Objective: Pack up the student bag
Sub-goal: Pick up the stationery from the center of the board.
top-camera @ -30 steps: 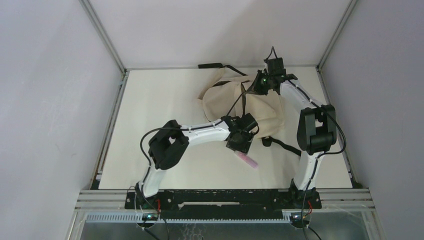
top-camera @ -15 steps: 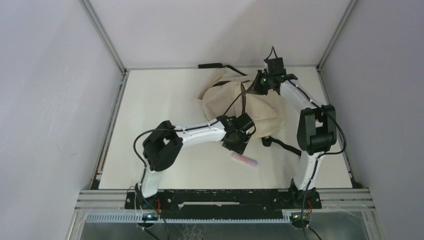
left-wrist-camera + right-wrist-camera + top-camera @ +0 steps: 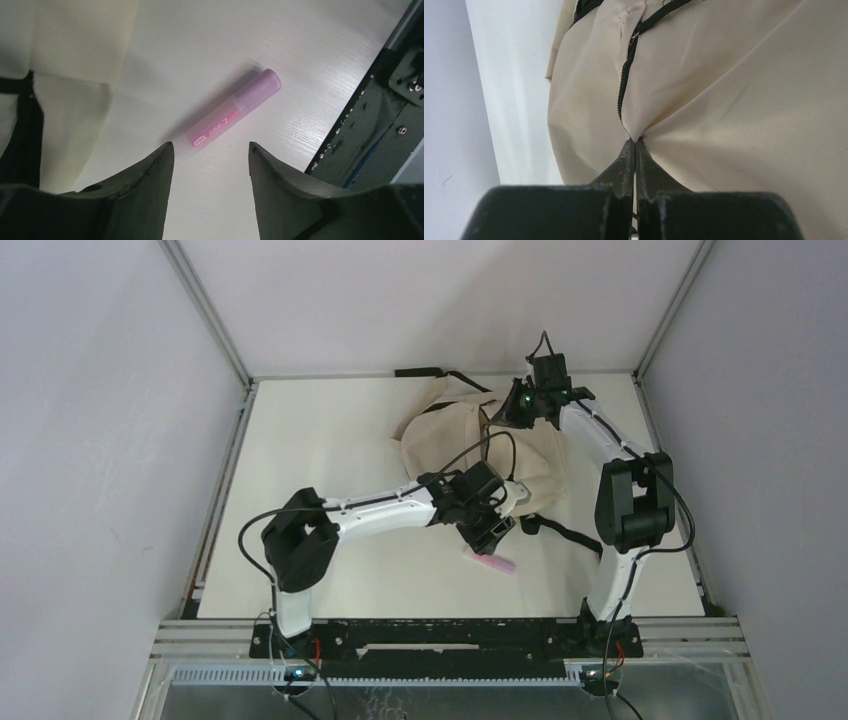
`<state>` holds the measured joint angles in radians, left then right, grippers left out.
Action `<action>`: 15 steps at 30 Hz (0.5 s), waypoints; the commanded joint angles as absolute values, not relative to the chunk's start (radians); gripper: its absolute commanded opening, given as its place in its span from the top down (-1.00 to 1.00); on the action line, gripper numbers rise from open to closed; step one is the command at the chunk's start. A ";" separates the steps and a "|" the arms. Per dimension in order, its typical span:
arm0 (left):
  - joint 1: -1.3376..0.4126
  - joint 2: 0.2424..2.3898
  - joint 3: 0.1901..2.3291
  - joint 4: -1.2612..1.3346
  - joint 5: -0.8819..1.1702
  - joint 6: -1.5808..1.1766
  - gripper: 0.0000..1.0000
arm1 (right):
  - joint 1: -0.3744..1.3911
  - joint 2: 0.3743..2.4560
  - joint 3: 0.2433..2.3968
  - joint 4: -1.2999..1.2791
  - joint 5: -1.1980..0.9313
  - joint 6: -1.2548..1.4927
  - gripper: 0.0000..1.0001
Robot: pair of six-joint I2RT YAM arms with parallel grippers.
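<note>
Two end effectors are showing different states. The left end effector (image 3: 210,145) is hovering with its jaws standing apart, gripping nothing. A pink-and-lilac marker (image 3: 235,115) is lying flat on the worktop (image 3: 200,45) just ahead of its fingertips, touching neither. The right end effector (image 3: 635,141) is pinching, jaws together, a fold of the student bag (image 3: 734,100) at the end of its black zipper (image 3: 624,80). The bag is slumping directly ahead of that end effector and is lying on the far side of the left one, near the marker.
</note>
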<state>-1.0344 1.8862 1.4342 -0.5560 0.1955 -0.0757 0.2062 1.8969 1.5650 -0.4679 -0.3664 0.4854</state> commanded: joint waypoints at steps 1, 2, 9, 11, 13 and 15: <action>-1.060 1.857 1.376 -0.435 0.247 0.112 -0.24 | 0.218 1.829 1.574 -0.427 -0.393 0.485 1.00; -1.063 1.852 1.364 -0.410 0.233 0.125 -0.24 | 0.217 1.829 1.574 -0.427 -0.394 0.485 1.00; -1.068 1.923 1.399 -0.414 0.252 0.195 -0.23 | 0.215 1.830 1.573 -0.423 -0.399 0.488 1.00; -1.076 1.931 1.393 -0.413 0.259 0.229 -0.22 | 0.215 1.830 1.572 -0.425 -0.397 0.486 1.00; -1.082 1.938 1.374 -0.402 0.260 0.249 -0.22 | 0.213 1.830 1.573 -0.425 -0.396 0.485 1.00; -1.083 1.955 1.371 -0.397 0.257 0.255 -0.22 | 0.210 1.832 1.572 -0.425 -0.399 0.485 1.00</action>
